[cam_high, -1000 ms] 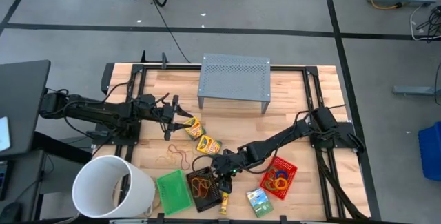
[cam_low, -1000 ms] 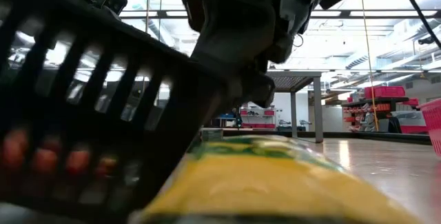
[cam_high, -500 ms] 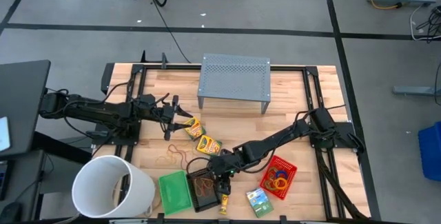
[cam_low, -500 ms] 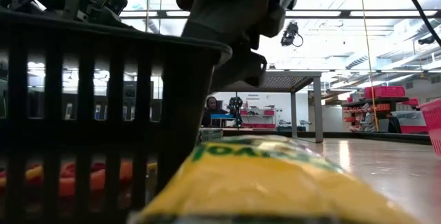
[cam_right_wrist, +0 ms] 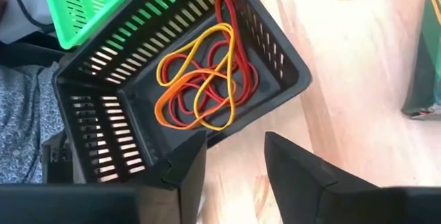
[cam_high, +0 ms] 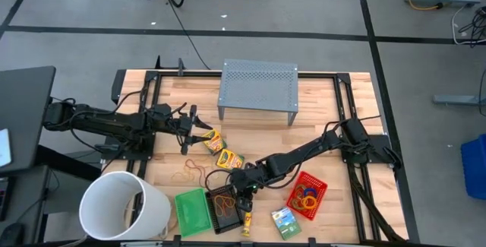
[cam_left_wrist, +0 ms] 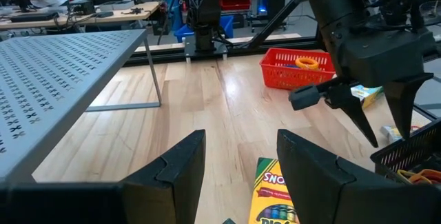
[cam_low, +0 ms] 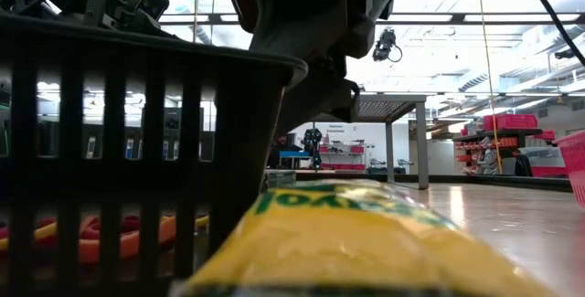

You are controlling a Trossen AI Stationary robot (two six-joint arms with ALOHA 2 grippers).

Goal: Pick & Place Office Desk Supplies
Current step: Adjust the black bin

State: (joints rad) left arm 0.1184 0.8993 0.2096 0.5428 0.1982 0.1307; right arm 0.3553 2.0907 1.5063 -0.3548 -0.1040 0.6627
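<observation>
My right gripper point(cam_right_wrist: 231, 162), jaws spread, hovers above the black mesh tray point(cam_right_wrist: 275, 48) holding coloured rubber bands point(cam_right_wrist: 200, 79) (crayon boxes point(cam_high: 229, 158) remain unsorted, I judge).

Rubber bands point(cam_right_wrist: 200, 89) lie in a tray point(cam_right_wrist: 275, 58), seemingly flat.

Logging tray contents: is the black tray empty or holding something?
Holding something: the black tray has tangled red, orange and yellow rubber bands inside.
</observation>
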